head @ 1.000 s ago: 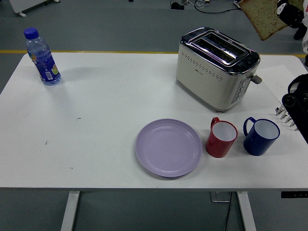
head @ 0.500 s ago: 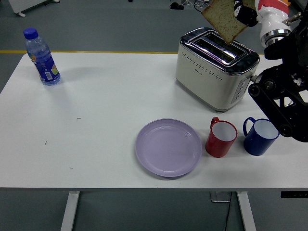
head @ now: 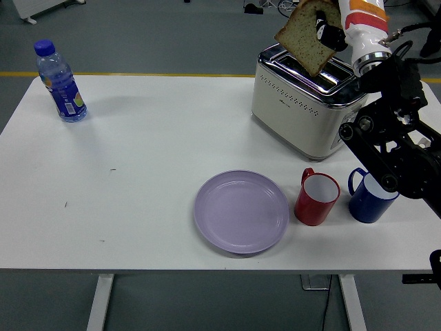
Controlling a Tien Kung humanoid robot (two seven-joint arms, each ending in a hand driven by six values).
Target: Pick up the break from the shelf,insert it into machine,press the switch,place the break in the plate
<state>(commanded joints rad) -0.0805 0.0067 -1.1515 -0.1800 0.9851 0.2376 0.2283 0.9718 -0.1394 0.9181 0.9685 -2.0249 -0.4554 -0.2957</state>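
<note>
White and wide, the desk (head: 138, 158) stands on a grey floor with a yellow line behind it. Near the back of the desk, toward the right, sits a shiny cream toaster (head: 306, 103) with two slots on top.

Right above the toaster is the robot's right hand (head: 329, 31). Its dark fingers (head: 324, 27) are closed tight on a slice of bread (head: 308, 34). The bread is brown with a darker crust. It hangs tilted, with one corner pointing down at the toaster's top. It looks very close to the slots, but I cannot tell if it touches them. The arm behind the hand is white and orange near the wrist, then black, and it bends down past the toaster's right side.

Half a second ago the bread was a bit more to the right over the toaster. Now it has slid a little left, and the black arm has come lower, partly covering the blue mug.

In front of the toaster lies a purple plate (head: 241, 211) with nothing on it. Just right of the plate stands a red mug (head: 317, 197), and next to that a blue mug (head: 370, 196). Far to the left of the toaster stands a blue water bottle (head: 60, 83).
</note>
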